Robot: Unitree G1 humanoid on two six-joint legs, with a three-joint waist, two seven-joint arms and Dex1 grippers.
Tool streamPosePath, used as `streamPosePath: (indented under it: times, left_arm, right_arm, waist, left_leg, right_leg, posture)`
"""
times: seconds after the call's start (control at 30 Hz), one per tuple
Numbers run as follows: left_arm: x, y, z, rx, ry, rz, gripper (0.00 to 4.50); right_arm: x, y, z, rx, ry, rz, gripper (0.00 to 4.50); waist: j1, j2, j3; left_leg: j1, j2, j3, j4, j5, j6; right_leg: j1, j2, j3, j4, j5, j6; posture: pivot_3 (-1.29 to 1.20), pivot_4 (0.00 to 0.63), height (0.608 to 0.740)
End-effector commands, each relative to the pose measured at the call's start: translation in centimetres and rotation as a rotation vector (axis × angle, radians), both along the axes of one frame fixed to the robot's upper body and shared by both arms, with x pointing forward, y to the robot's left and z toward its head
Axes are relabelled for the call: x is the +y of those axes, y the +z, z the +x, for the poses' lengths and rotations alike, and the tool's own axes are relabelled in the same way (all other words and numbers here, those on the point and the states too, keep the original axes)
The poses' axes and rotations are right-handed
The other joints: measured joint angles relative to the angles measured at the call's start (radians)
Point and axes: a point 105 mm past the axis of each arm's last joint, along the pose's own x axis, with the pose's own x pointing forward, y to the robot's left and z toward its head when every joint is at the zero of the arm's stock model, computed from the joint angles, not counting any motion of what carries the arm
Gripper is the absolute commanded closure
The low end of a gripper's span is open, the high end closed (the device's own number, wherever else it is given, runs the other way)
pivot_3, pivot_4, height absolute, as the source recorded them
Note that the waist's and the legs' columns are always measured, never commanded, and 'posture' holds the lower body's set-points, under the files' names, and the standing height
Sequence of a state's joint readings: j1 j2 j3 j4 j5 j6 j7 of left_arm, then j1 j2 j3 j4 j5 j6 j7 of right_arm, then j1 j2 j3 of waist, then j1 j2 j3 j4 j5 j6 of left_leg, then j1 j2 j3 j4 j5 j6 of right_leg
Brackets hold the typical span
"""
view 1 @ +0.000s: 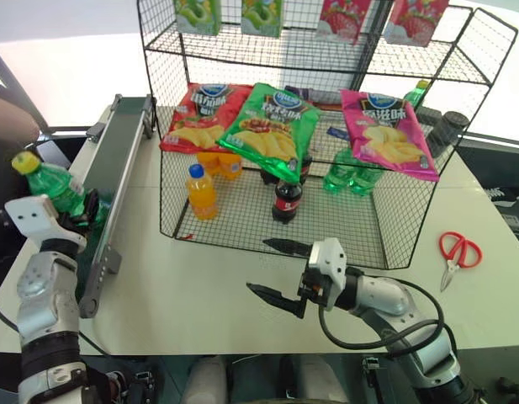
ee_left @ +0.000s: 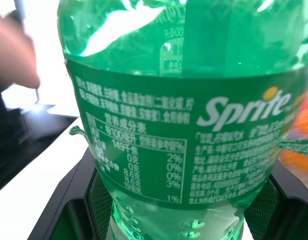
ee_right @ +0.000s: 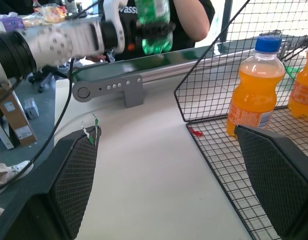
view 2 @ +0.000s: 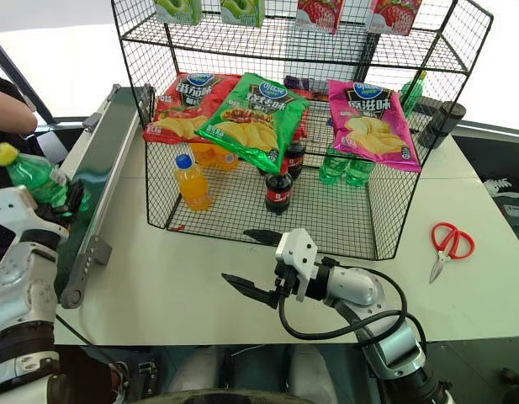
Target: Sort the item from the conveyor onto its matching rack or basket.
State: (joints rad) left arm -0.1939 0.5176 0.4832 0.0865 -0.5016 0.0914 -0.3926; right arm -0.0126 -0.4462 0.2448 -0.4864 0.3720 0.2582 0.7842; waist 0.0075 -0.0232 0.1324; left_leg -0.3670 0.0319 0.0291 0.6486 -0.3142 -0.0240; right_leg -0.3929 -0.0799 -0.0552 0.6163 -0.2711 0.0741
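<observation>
Nearest the camera, the right gripper (view 1: 277,271) hovers over the white tabletop (view 1: 200,286) just in front of the black wire basket (view 1: 242,227), its jaws spread wide and empty. At the left, the left gripper (view 1: 82,210) has its jaws pinching the green soda bottle (view 1: 50,184), which tilts with its yellow cap up and sits above the near end of the conveyor (view 1: 116,160). Inside the basket stand an orange-drink bottle (view 1: 201,192) and a cola bottle (view 1: 286,200).
</observation>
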Motion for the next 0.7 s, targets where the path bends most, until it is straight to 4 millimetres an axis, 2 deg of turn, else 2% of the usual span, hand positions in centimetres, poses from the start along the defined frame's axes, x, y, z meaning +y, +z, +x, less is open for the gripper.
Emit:
streamPosePath:
  times: [0.03,0.1,0.13,0.2,0.3,0.4,0.47,0.53,0.7]
  left_arm:
    - [-3.9,4.1,-0.8,-0.103,-0.209,0.081,1.70]
    - [-6.4,4.3,-1.2,-0.088,-0.328,0.116,1.70]
    - [-8.1,3.9,-1.5,-0.061,-0.409,0.165,1.70]
    - [-10.9,2.6,-2.1,-0.008,-0.548,0.249,1.70]
    - [-13.7,1.0,-3.0,0.041,-0.692,0.325,1.70]
    - [-16.9,-0.8,-3.6,0.087,-0.838,0.278,1.70]
    - [-19.5,-2.7,-4.2,0.123,-0.970,0.319,1.70]
    - [-21.6,-4.0,-4.6,0.145,-1.070,0.345,1.70]
    - [-24.6,-4.7,-4.1,0.113,-1.199,0.387,1.70]
  right_arm:
    - [-0.4,1.5,0.2,-0.045,0.003,0.022,0.00]
    - [-0.5,2.0,0.3,-0.050,0.004,0.029,0.00]
    - [-0.5,2.3,0.5,-0.055,0.005,0.035,0.00]
    - [-0.4,2.8,0.6,-0.062,0.005,0.044,0.00]
    - [-0.3,3.2,0.8,-0.064,0.005,0.049,0.00]
    - [-0.1,3.5,1.1,-0.066,-0.012,0.064,0.00]
    - [0.1,3.7,1.4,-0.063,-0.023,0.077,0.00]
    - [0.2,3.8,1.6,-0.056,-0.033,0.082,0.00]
    - [0.2,3.4,2.0,-0.013,-0.069,0.077,0.00]
  waist:
    - [-0.001,0.001,0.001]
    - [-0.002,0.002,0.001]
    - [-0.003,0.003,0.002]
    - [-0.004,0.003,0.002]
    - [-0.005,0.005,0.003]
    - [-0.003,0.006,0.003]
    - [-0.003,0.007,0.004]
    - [-0.001,0.008,0.004]
    - [0.005,0.007,0.004]
  left_leg:
    - [0.000,0.000,0.000,0.000,0.000,0.000]
    - [0.000,-0.001,0.000,0.000,0.000,0.000]
    - [0.000,-0.001,0.000,0.000,0.000,0.000]
    - [0.000,-0.001,0.000,0.000,0.000,0.000]
    - [0.000,-0.001,0.000,0.000,0.000,0.000]
    - [-0.001,-0.001,0.000,0.000,0.000,0.000]
    - [-0.001,-0.001,0.000,0.000,0.000,0.000]
    - [-0.001,-0.002,0.000,0.000,0.000,0.000]
    - [-0.003,-0.002,0.000,0.003,0.000,0.001]
  right_leg:
    - [0.000,0.000,0.000,-0.001,0.000,0.000]
    - [0.000,-0.001,0.000,-0.001,0.000,0.000]
    - [0.000,-0.001,0.000,-0.001,0.000,0.000]
    - [0.000,-0.001,0.000,-0.001,0.000,0.000]
    - [0.000,-0.001,0.000,-0.001,-0.001,-0.001]
    - [0.000,-0.001,0.000,-0.001,-0.002,-0.003]
    - [0.000,-0.001,0.000,-0.001,-0.001,-0.002]
    - [0.000,0.000,0.000,-0.001,0.000,-0.001]
    - [0.000,0.002,-0.001,0.000,0.000,0.000]
  posture:
    - [0.00,0.150,0.740]
    - [0.00,0.150,0.740]
    - [0.00,0.150,0.740]
    - [0.00,0.150,0.740]
    - [0.00,0.150,0.740]
    - [0.00,0.150,0.740]
    - [0.00,0.150,0.740]
    - [0.00,0.150,0.740]
    - [0.00,0.150,0.740]
